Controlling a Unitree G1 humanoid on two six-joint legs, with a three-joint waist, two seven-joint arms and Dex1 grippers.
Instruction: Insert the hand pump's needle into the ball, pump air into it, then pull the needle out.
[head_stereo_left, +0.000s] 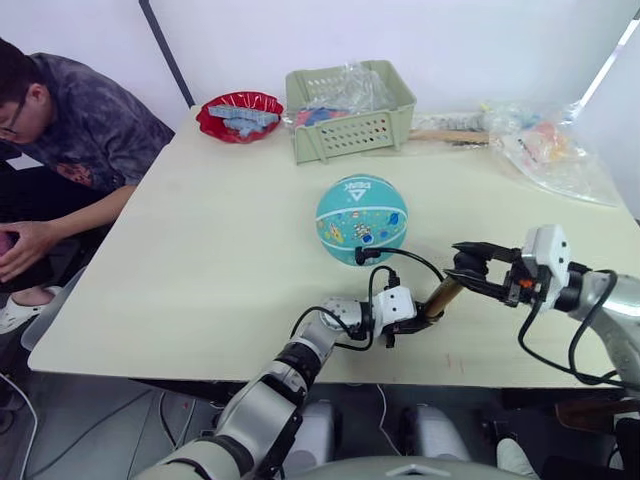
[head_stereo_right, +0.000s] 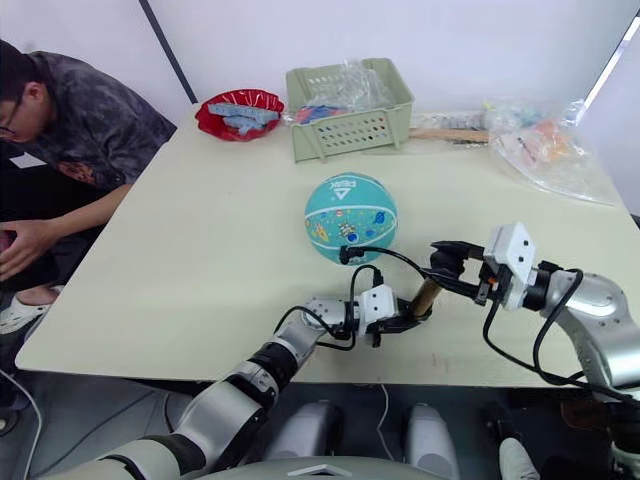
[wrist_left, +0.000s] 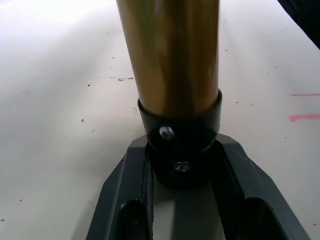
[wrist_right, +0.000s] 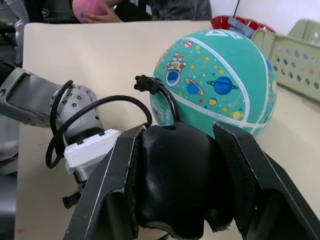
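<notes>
- One ball (head_stereo_left: 362, 219): teal-blue with cartoon prints and white seam lines, resting on the worktop (head_stereo_left: 220, 260) about midway between its far and near edges, apart from every edge.
- One hand pump (head_stereo_left: 441, 296): brass-gold barrel slanting near the near edge of the worktop, just nearer than the ball, held at both ends.
- Left gripper (head_stereo_right: 408, 320): one, both fingers clamped on the black cap at the lower end of the barrel; in the left wrist view the cap (wrist_left: 180, 140) sits squarely between the two fingers.
- Right gripper (head_stereo_left: 470, 265): one, both fingers clenched around the black T-handle (wrist_right: 175, 175) at the upper end of the pump.
- One thin black hose (wrist_right: 167, 102): curving up from the pump to a small black fitting lying against the near face of the ball; needle too small to make out.
- One green basket (head_stereo_left: 350, 110) and one red bowl (head_stereo_left: 240, 115) at the far edge; clear plastic bags (head_stereo_left: 550, 145) towards the far right corner.
- One person (head_stereo_left: 60, 130): seated beside the left edge of the worktop.
</notes>
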